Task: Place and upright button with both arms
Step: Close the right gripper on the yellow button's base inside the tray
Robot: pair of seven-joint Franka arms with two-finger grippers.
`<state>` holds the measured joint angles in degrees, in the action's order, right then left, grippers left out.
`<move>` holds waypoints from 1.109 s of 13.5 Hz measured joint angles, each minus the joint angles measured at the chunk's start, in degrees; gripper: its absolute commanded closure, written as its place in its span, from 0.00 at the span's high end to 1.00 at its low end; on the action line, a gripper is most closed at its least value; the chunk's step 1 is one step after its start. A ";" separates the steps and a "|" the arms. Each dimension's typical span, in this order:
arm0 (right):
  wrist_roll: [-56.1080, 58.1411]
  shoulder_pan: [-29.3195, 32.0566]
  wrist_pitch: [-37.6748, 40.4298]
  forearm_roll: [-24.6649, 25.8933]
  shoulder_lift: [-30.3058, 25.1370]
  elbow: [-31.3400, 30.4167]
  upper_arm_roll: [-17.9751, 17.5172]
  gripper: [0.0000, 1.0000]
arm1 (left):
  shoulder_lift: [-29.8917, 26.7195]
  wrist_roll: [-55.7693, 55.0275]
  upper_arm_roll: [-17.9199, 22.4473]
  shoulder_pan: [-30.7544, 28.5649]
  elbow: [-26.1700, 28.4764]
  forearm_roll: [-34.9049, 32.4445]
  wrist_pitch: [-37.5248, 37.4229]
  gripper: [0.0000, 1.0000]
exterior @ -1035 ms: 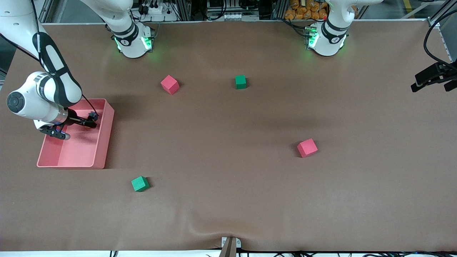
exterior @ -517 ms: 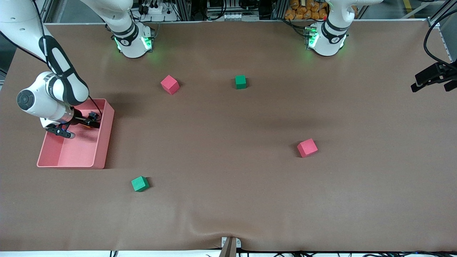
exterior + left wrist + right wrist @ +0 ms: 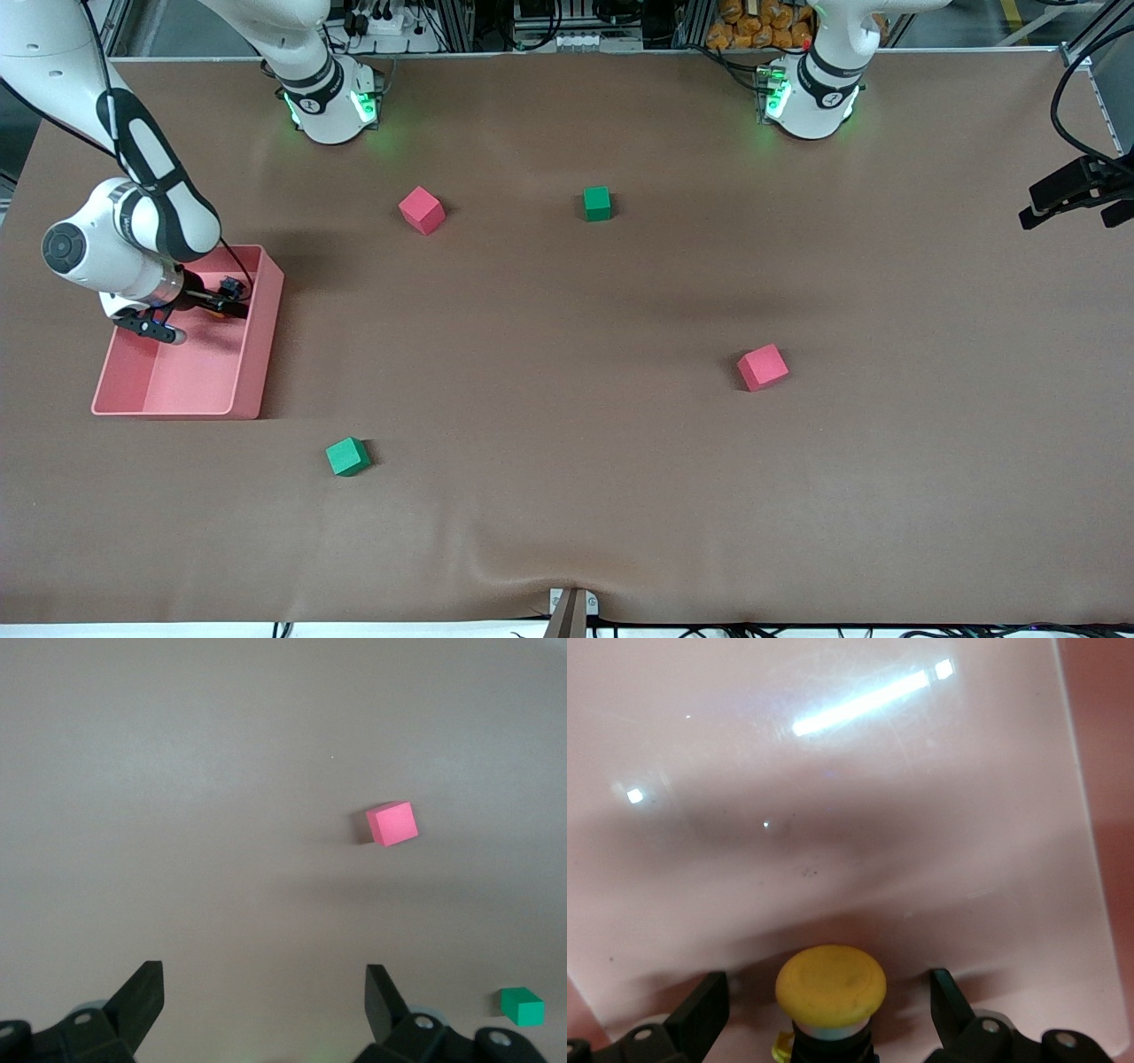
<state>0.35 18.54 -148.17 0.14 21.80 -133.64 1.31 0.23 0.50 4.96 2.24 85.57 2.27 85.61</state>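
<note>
Right gripper (image 3: pixel 824 1014) unclenched inside pink bin (image 3: pixel 257 354), straddling button (image 3: pixel 830 985); probably not gripped yet. Button looks light, rigid, slick-capped; pinch the body. Left gripper (image 3: pixel 266 1005) unclenched, waiting above table.

High front camera; both wrist cameras face downward.

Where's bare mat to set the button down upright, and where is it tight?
Widest bare patch of brown mat: mid-table, bordered by the two red foam cubes and two green foam cubes. Tight: the pink plastic tray, where the open right gripper straddles the yellow-capped button. The open left gripper waits over bare mat.
</note>
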 measured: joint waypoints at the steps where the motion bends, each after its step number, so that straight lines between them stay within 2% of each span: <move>1: 0.00 0.00 0.00 -0.01 0.00 0.00 0.00 1.00 | 0.03 0.00 0.00 0.00 0.00 0.00 0.00 1.00; 15: 0.09 1.06 -1.59 -0.16 0.27 -0.03 0.08 1.00 | 0.03 0.00 0.08 -0.05 0.00 0.00 0.00 1.00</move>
<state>0.44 19.61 -149.76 -0.02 22.07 -133.66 1.39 0.27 0.50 5.04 2.19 85.57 2.27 85.60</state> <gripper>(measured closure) 0.000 0.000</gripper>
